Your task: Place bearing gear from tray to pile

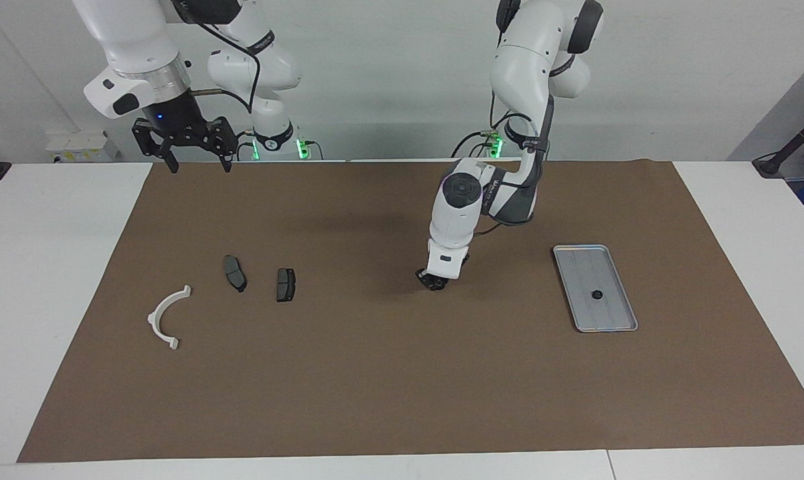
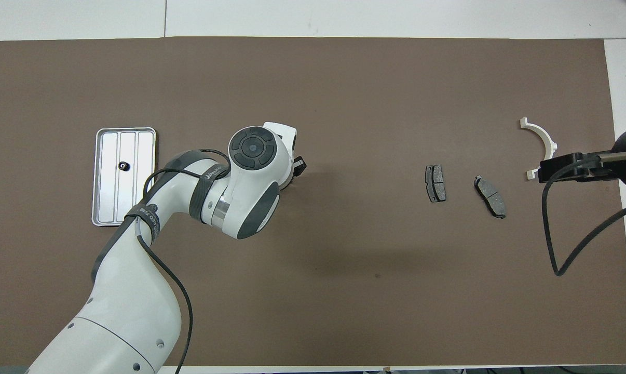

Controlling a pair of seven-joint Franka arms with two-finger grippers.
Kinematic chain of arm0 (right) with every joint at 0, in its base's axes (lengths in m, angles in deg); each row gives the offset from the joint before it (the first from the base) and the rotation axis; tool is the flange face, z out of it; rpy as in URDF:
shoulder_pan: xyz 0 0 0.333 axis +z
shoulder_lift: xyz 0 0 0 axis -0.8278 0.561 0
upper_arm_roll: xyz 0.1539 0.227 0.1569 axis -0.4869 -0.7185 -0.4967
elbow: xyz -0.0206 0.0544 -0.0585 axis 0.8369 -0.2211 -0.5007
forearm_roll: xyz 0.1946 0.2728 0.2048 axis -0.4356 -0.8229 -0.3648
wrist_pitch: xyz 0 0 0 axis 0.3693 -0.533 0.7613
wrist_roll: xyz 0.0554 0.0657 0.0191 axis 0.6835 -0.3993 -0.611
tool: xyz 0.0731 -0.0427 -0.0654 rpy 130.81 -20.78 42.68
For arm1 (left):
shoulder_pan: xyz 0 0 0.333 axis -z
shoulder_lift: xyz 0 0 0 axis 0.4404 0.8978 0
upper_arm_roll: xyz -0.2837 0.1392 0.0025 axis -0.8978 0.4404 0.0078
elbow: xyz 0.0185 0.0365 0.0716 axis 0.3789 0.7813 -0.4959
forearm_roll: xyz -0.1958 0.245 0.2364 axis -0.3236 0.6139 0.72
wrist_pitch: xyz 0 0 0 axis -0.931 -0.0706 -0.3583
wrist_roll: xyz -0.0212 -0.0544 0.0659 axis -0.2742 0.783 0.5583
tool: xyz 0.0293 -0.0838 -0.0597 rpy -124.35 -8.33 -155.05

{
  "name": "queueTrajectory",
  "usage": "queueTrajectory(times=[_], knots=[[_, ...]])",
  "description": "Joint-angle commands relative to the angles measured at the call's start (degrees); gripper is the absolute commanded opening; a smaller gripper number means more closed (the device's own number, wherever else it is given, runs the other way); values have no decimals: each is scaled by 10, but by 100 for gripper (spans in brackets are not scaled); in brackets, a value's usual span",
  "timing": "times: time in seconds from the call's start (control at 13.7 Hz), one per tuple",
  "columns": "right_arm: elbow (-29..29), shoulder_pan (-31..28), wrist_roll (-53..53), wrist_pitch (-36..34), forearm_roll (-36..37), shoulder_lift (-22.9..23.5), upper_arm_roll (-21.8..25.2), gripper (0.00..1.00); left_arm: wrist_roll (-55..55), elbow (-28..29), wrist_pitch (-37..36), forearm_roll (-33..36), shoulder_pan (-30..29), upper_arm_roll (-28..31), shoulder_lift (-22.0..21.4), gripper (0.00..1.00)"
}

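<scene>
While the left tool (image 1: 434, 281) hangs low over the mat (image 1: 402, 373), its grip impossible to tell, a gear (image 1: 597, 295) lies on the tray (image 1: 579, 257).
In the facing view the pile (image 1: 285, 285) is at its nine o'clock: carry level, release low. The right tool (image 1: 199, 163) waits, spread.

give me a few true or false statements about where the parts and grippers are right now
1. A small dark round part lies in the tray. True.
2. The left gripper is over the tray. False: it is over the brown mat, between the tray and the two brake pads.
3. The two brake pads lie on the mat. True.
4. The white arc sits in the tray. False: it lies on the mat beside the pads.
5. The right gripper holds a brake pad. False: it hangs open and empty.
</scene>
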Motion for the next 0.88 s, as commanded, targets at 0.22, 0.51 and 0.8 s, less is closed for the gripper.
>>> queueTrajectory(times=[0.22,0.51,0.8], knots=[[-9,-7,-18,-5,-12,-12,-4,100,-26,-7,-79,14,-31,10,-51,100],[-9,14,-3,-2,-12,-12,-4,100,-297,103,-91,14,-167,8,-159,100],[-9,106,179,19,-12,-1,-4,100,-451,106,-81,14,-266,9,-159,100]])
